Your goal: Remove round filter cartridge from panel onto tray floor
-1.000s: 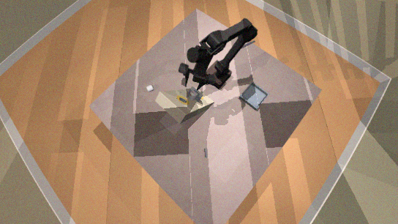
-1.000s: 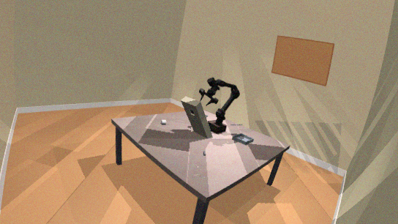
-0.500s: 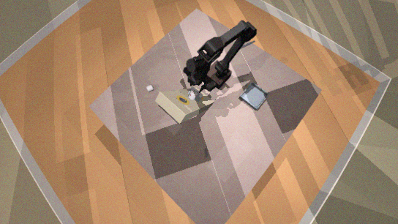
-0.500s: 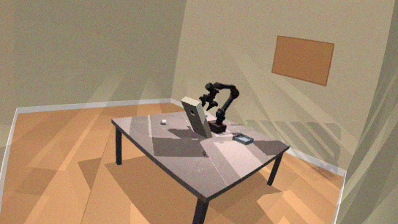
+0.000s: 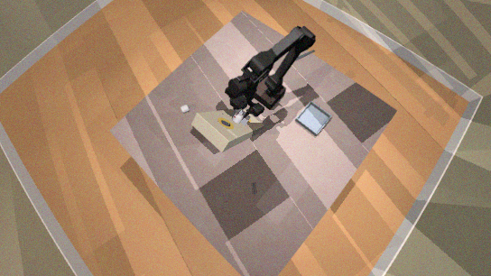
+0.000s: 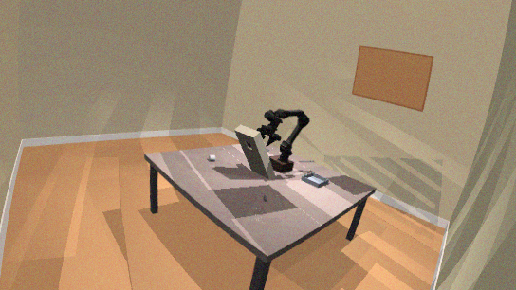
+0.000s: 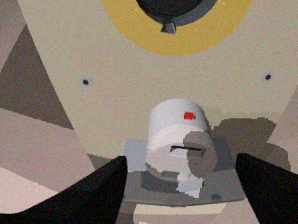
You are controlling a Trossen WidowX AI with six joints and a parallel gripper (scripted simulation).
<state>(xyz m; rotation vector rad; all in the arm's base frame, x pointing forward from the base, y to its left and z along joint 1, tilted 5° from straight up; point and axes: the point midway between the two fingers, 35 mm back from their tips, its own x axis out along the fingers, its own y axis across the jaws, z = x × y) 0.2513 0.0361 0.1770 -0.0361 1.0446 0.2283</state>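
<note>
The hand [image 5: 247, 113] [image 6: 266, 137] [image 7: 181, 163] is roughly two-thirds open and has hold of nothing; its fingers stand at either side of the view, wide enough to admit the cartridge between them. The white filter cartridge [image 5: 238, 116] [image 7: 175, 115] is already out of its seat; it rests on a grey ledge [image 7: 150, 195] low on the panel's face, a red mark on its side and its slotted end towards the hand; one slot reads plainly, the other is hard to make out under the shadow. The ledge probably serves as a halfway rest, so that the cartridge can be gripped across its sides rather than by its face.

Beyond it, the service panel [image 5: 205, 121] [image 6: 256, 147] [image 7: 65, 45] leans back, presumably to present its face to the arm; the yellow ring [image 7: 175, 47] surrounds a dark, vacant socket [image 7: 172, 6], whose notch is likely for keying the cartridge.

The tray [image 5: 307, 128] [image 6: 310, 183] lies apart from the panel, on the bench [image 5: 289, 167] [image 6: 190, 166], with the cartridge still to be brought there; the next move calls for lining the fingers up on its sides, closing, and lifting clear of the ledge; an off-centre close could roll it away.
</note>
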